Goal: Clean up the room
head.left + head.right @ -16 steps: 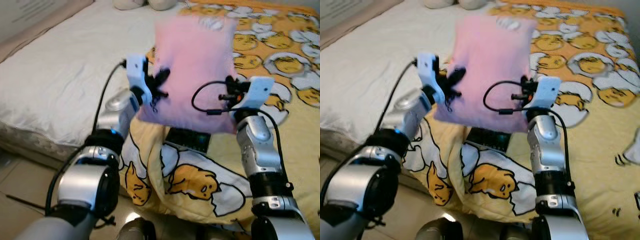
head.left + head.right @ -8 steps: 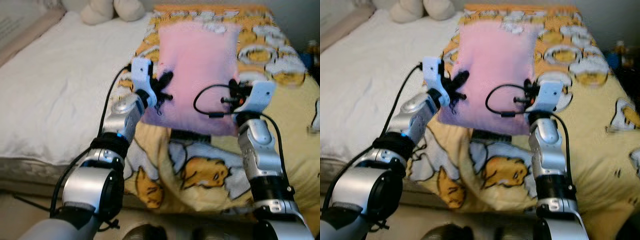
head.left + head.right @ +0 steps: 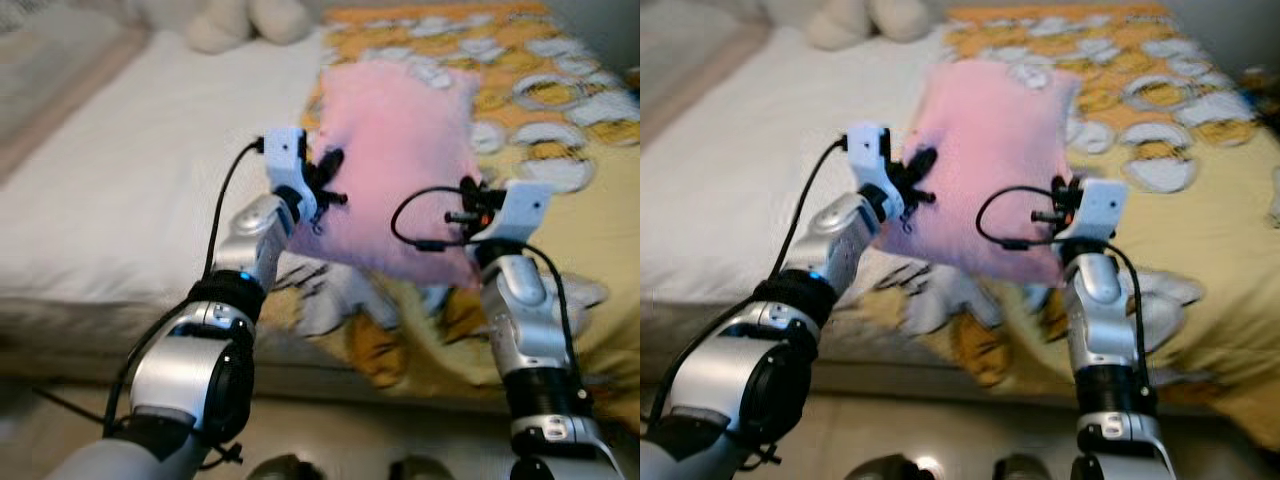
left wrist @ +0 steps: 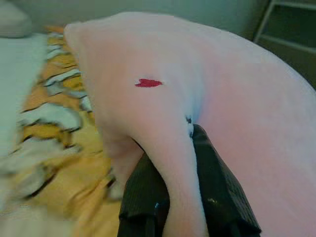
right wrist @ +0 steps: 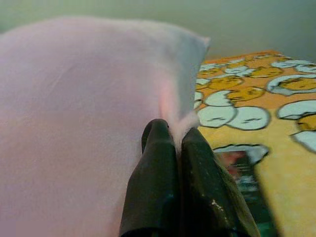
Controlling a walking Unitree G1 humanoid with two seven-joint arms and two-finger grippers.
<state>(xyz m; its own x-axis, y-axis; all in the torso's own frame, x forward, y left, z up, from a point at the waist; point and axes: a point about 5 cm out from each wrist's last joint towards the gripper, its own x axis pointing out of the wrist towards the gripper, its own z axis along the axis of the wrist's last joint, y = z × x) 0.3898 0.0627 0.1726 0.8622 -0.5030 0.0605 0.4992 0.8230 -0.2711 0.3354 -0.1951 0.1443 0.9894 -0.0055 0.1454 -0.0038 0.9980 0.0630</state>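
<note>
Two hands carry the pink pillow [image 3: 395, 165] at frame centre, lifted above the bed [image 3: 150, 190]. The left hand [image 3: 322, 188] is clamped on its left edge, the right hand [image 5: 174, 143] pinched on its lower right corner. The pillow's long axis runs up-frame, away from both hands, over the yellow egg-print blanket [image 3: 560, 130]; the bare white mattress lies to the left, nearer the left arm.

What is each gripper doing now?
Left gripper: shut on the soft pink square pillow.
Right gripper: shut on the same pillow's opposite edge.
</note>
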